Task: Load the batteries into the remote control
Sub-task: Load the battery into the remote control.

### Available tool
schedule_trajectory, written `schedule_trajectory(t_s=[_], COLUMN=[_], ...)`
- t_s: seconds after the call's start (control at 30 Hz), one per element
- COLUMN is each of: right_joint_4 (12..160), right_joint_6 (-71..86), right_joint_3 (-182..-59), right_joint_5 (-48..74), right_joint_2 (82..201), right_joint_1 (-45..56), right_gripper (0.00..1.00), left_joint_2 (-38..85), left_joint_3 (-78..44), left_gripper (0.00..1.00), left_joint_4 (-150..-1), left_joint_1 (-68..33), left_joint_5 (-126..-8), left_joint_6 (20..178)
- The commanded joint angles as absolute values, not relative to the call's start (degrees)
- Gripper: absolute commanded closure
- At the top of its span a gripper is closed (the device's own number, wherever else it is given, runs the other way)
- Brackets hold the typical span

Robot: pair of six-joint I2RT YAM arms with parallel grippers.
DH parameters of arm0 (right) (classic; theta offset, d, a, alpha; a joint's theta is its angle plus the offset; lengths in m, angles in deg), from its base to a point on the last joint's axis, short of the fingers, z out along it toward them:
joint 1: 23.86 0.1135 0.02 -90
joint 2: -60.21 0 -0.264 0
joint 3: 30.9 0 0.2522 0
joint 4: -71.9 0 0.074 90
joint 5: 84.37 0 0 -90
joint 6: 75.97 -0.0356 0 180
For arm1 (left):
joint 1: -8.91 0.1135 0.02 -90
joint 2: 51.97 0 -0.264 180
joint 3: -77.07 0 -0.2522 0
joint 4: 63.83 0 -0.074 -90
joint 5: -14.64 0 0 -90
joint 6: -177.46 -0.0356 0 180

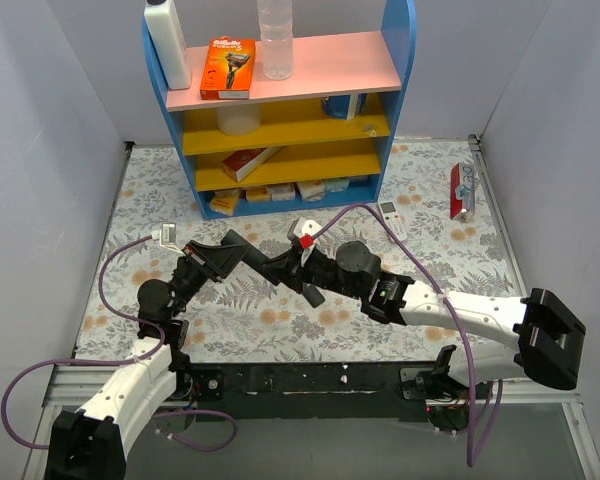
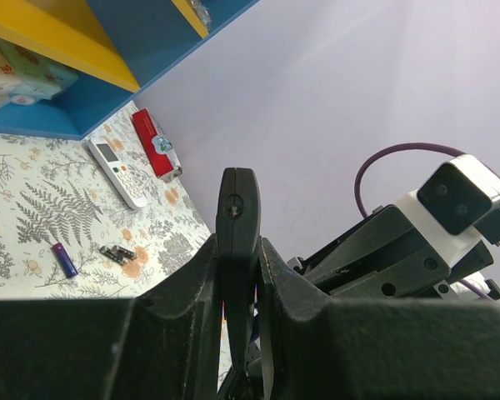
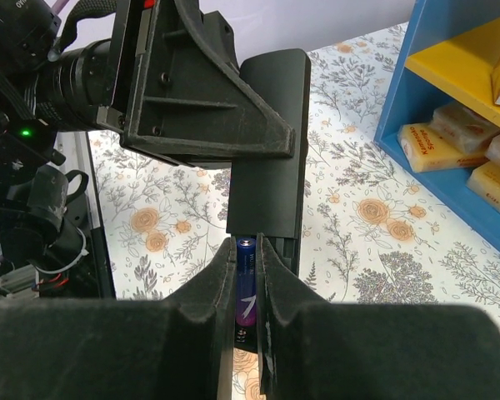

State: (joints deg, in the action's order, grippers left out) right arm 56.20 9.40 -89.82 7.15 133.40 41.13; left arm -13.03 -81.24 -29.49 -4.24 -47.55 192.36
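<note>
My left gripper [image 1: 246, 245] is shut on a black remote [image 2: 237, 218], seen edge-on between its jaws and held above the table. In the right wrist view the remote [image 3: 268, 150] lies lengthwise ahead, its open battery bay at the near end. My right gripper [image 3: 247, 250] is shut on a purple-blue battery [image 3: 247, 282], which lies along the bay; whether it is seated there I cannot tell. Another purple battery [image 2: 64, 259] and two dark ones [image 2: 117, 253] lie loose on the floral cloth. In the top view the right gripper [image 1: 308, 287] meets the left at the table's middle.
A white remote [image 1: 392, 218] and a red packet [image 1: 462, 190] lie at the right back. A blue shelf unit [image 1: 280, 110] with boxes and bottles stands at the back. Grey walls close both sides. Purple cables loop from both arms.
</note>
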Motion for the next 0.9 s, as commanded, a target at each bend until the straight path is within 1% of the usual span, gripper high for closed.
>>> schedule_trajectory(t_s=[0.0, 0.43, 0.87], right_joint_4=[54.3, 59.3, 60.5], right_joint_6=[9.9, 11.5, 12.3], right_joint_3=[-92.2, -93.0, -93.4], right_joint_5=[7.5, 7.5, 6.6], right_joint_2=[134.1, 135.0, 136.3], right_joint_1=[41.4, 41.4, 41.4], right_gripper=[0.99, 0.99, 0.98], left_joint_2=[-13.2, -12.4, -12.1], left_joint_3=[-80.6, -79.2, -79.1], left_gripper=[1.0, 1.0, 1.0], left_joint_4=[-27.3, -27.1, -26.0], left_joint_1=[-4.4, -4.4, -4.4], left_joint_5=[-48.6, -48.2, -47.3], left_joint_6=[193.1, 192.0, 192.8])
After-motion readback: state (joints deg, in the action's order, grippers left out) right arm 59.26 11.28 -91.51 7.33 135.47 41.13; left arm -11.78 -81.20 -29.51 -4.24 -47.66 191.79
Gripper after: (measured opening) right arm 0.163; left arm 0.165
